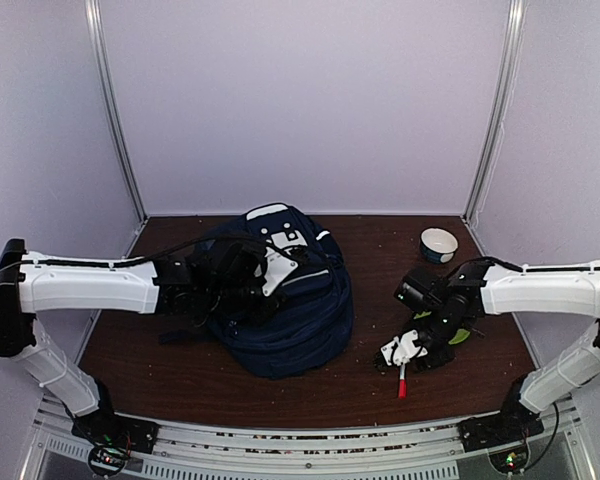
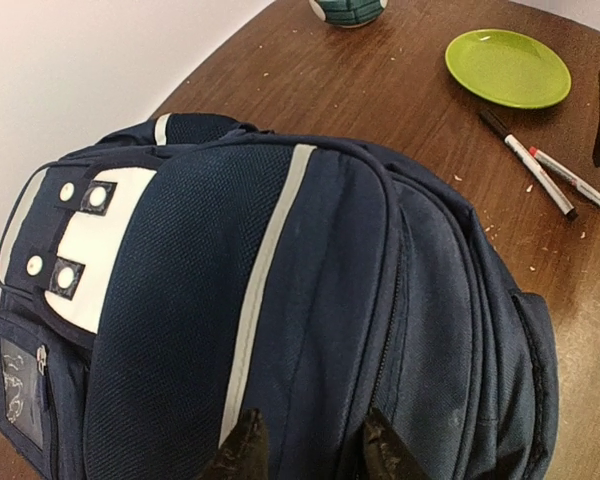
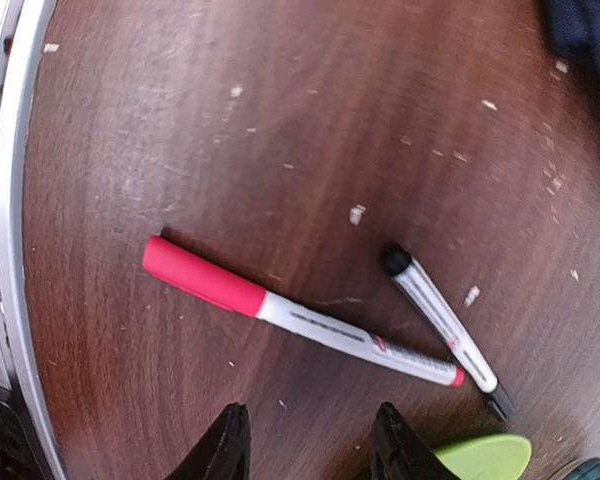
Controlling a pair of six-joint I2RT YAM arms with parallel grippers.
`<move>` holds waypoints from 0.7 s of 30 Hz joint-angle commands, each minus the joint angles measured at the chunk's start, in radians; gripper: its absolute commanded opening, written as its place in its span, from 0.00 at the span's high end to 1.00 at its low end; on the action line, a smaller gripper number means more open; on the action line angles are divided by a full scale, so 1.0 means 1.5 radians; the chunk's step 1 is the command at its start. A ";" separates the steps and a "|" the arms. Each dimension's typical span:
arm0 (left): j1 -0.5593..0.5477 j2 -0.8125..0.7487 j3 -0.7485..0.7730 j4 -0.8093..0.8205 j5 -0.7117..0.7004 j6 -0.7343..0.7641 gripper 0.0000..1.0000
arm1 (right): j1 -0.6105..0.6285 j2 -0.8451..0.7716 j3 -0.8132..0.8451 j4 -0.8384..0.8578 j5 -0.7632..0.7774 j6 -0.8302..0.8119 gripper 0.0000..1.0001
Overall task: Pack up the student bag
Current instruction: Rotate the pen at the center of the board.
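Note:
The student bag (image 1: 300,320), a navy backpack with a white stripe and a white patch, lies in the middle of the table. My left gripper (image 1: 270,275) hovers over its top. In the left wrist view its jaws (image 2: 310,445) stand apart over the bag's (image 2: 310,280) fabric, between the white stripe and a zipper line, and nothing is pinched between them. My right gripper (image 1: 400,350) is low over the table to the right of the bag. It is open (image 3: 308,450), with a red-capped marker (image 3: 290,310) and a black-capped marker (image 3: 442,328) lying just ahead of it.
A green plate (image 2: 507,67) lies beside the markers on the right, and a white and teal bowl (image 1: 439,243) stands at the back right. Crumbs dot the wooden table. A metal rail (image 3: 5,200) runs along the table's near edge.

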 commanded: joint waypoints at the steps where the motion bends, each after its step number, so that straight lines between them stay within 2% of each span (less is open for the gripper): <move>1: 0.004 -0.043 -0.028 0.057 0.019 -0.046 0.65 | 0.047 0.035 0.009 0.012 0.067 -0.065 0.56; 7: 0.003 -0.075 -0.065 0.075 0.019 -0.068 0.59 | 0.096 0.073 0.012 0.026 0.090 -0.079 0.58; 12: 0.002 -0.087 -0.078 0.078 0.011 -0.073 0.58 | 0.116 0.105 0.006 0.043 0.103 -0.079 0.62; 15: 0.002 -0.093 -0.086 0.082 0.005 -0.074 0.58 | 0.119 0.126 0.021 0.039 0.095 -0.066 0.67; 21: 0.001 -0.093 -0.087 0.088 0.000 -0.075 0.58 | 0.117 0.181 0.084 0.016 0.015 -0.007 0.79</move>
